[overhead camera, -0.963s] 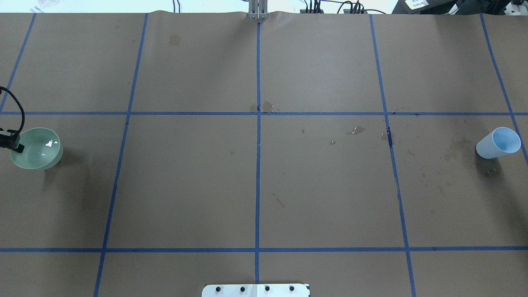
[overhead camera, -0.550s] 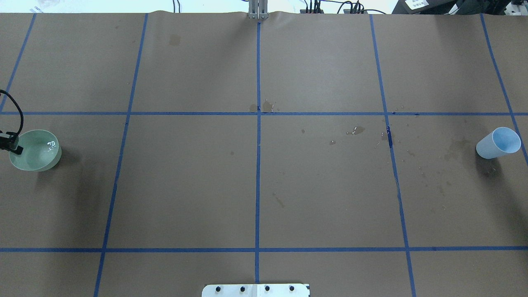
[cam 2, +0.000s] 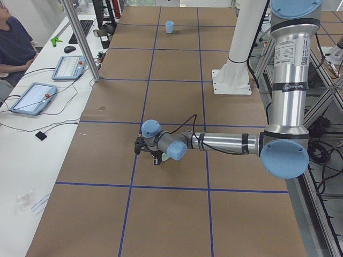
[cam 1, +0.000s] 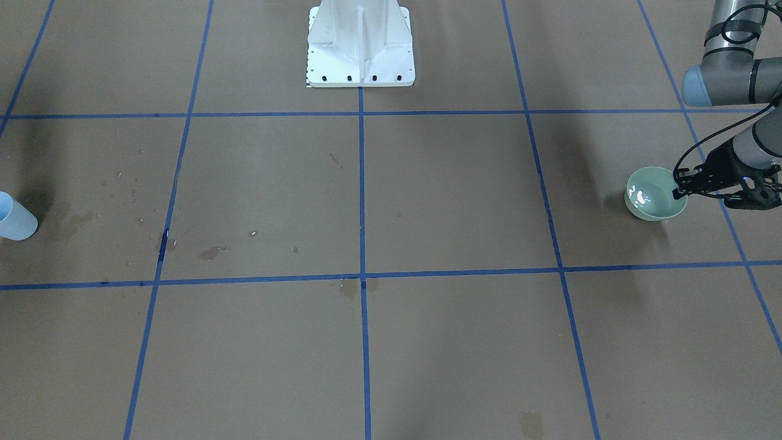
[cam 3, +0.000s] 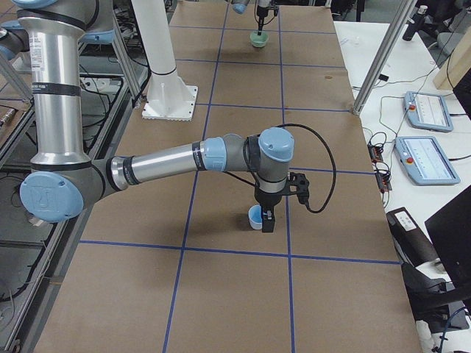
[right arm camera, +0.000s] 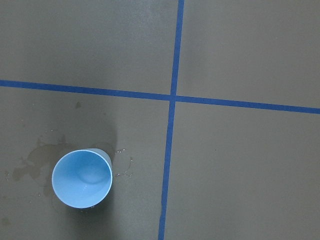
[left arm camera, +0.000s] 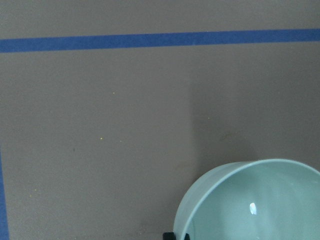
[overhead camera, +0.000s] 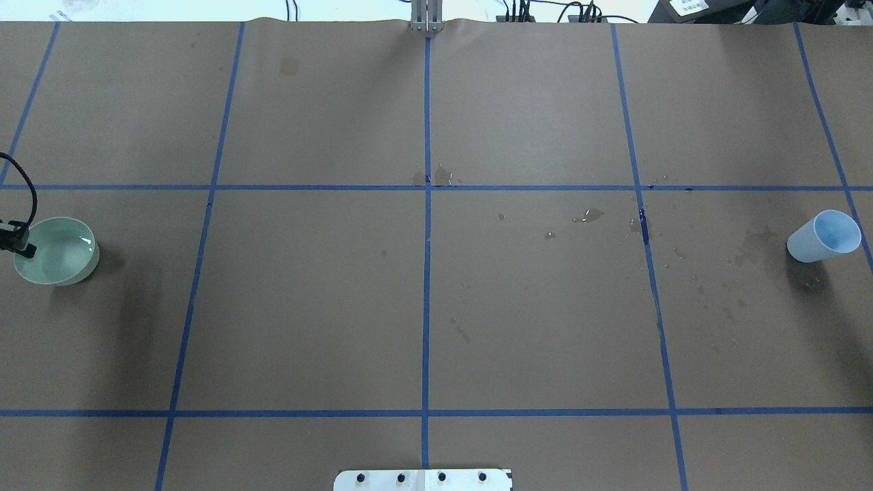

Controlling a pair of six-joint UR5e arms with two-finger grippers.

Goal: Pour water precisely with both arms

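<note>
The pale green round bowl is pinched at its rim by the left gripper; the right gripper is open and empty.

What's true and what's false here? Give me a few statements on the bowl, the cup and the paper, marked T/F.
1. The left gripper has the green bowl by its rim. True.
2. The blue cup lies on its side. False: it stands upright, mouth up.
3. Bowl and cup share one taped square. False: they sit at opposite ends of the table.
4. Stains mark the brown paper beside the cup. True.
</note>
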